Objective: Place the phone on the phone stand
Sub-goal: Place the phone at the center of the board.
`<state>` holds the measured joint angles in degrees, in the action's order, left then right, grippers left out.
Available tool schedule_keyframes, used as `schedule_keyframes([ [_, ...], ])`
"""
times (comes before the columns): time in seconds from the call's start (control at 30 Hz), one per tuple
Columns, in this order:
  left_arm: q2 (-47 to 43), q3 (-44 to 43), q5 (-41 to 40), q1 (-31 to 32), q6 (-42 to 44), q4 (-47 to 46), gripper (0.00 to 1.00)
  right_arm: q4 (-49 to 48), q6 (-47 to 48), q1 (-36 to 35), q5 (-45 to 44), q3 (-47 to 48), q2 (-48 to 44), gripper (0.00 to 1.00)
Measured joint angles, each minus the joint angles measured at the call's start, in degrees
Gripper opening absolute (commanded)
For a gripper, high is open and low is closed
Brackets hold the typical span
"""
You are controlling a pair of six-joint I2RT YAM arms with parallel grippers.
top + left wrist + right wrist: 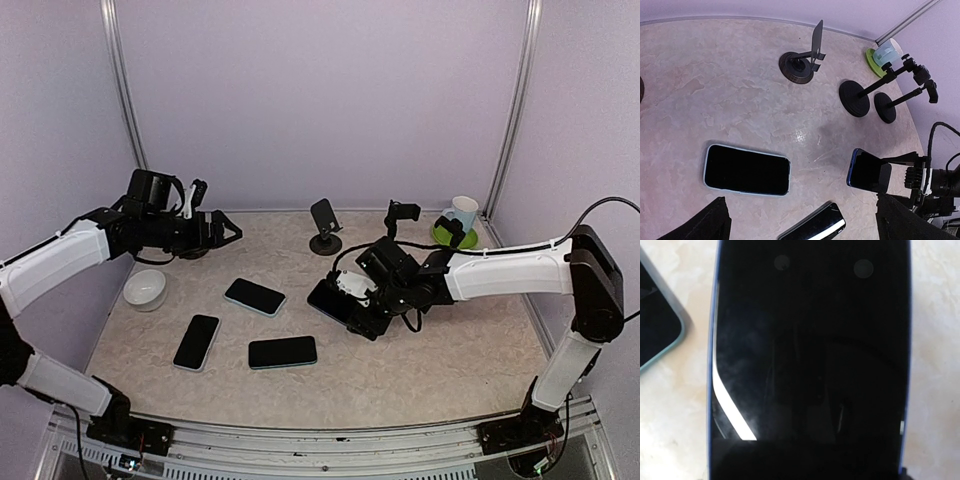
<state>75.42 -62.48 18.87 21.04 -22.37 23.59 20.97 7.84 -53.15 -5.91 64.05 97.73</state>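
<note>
The black phone stand [324,228] stands at the back middle of the table; it also shows in the left wrist view [805,57]. My right gripper [356,302] is shut on a blue-edged phone [330,299] and holds it tilted just over the table, in front of the stand. That phone fills the right wrist view [810,350] and shows in the left wrist view [867,170]. My left gripper [226,231] is open and empty, up at the back left, well apart from the stand.
Three more phones lie flat on the left half: one [254,296], one [197,341], one [283,352]. A white bowl [145,289] sits at the left. A mug on a green coaster [458,218] and two black clamp stands [855,97] are at the back right.
</note>
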Motion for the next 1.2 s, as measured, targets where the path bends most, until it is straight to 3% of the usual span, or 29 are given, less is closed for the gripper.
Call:
schedule_keyframes([
  [0.43,7.4,2.3,-6.6,0.8,-1.4,-2.6,0.99,0.2,-1.5,0.0,5.4,-0.3,4.3,0.51],
  [0.73,7.9,3.3,-13.1,1.7,-2.7,-1.0,0.99,0.5,-1.6,0.0,8.5,-0.6,7.8,0.56],
  [0.9,7.8,5.1,-20.9,4.4,-4.8,3.1,0.99,0.5,-1.8,0.0,9.5,-0.6,8.4,0.69],
  [1.1,7.2,8.7,-26.2,6.8,-6.8,7.8,0.99,0.8,-2.2,0.0,10.3,-0.6,8.5,0.99],
  [1.2,5.6,11.3,-27.6,7.1,-7.8,9.5,0.99,1.4,-2.1,0.0,10.7,-0.6,8.5,1.0],
])
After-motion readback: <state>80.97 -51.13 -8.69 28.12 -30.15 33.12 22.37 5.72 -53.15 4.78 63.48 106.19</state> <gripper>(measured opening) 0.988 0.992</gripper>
